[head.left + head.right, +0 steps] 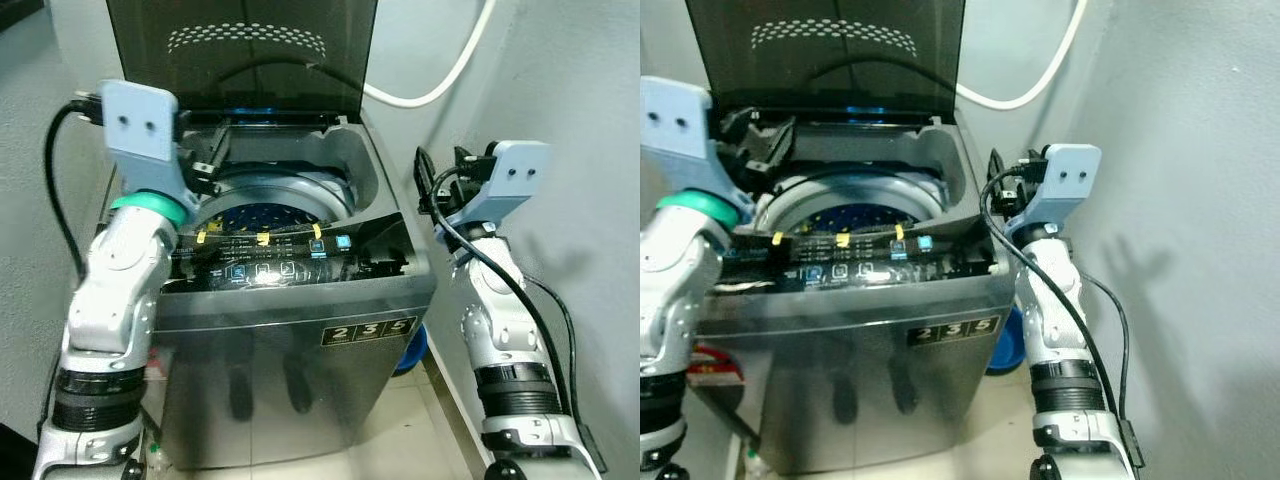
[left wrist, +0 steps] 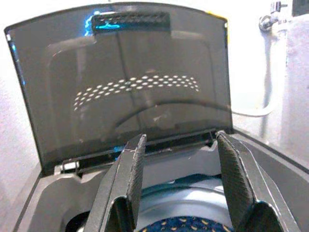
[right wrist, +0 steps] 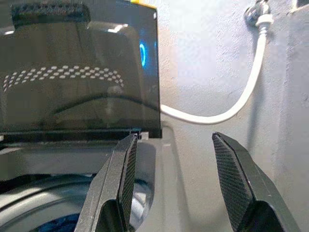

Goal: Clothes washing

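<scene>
A grey top-loading washing machine [image 1: 290, 340] stands in front of me with its dark lid [image 1: 240, 50] raised upright. Inside the drum lies a blue patterned cloth [image 1: 255, 213], which I also see past the fingers in the left wrist view as the cloth [image 2: 183, 224]. My left gripper [image 2: 178, 140] hovers over the machine's left rim, open and holding nothing, pointing at the lid. My right gripper [image 3: 174, 137] is beside the machine's right rear corner, open with nothing between its fingers. The control panel [image 1: 290, 260] runs along the front edge.
A white hose [image 1: 440, 80] curves from a wall tap [image 2: 268, 19] behind the machine. The grey wall stands close on the right. A blue basin [image 1: 412, 350] sits on the floor by the machine's right side, and something red [image 1: 710, 365] lies at its left.
</scene>
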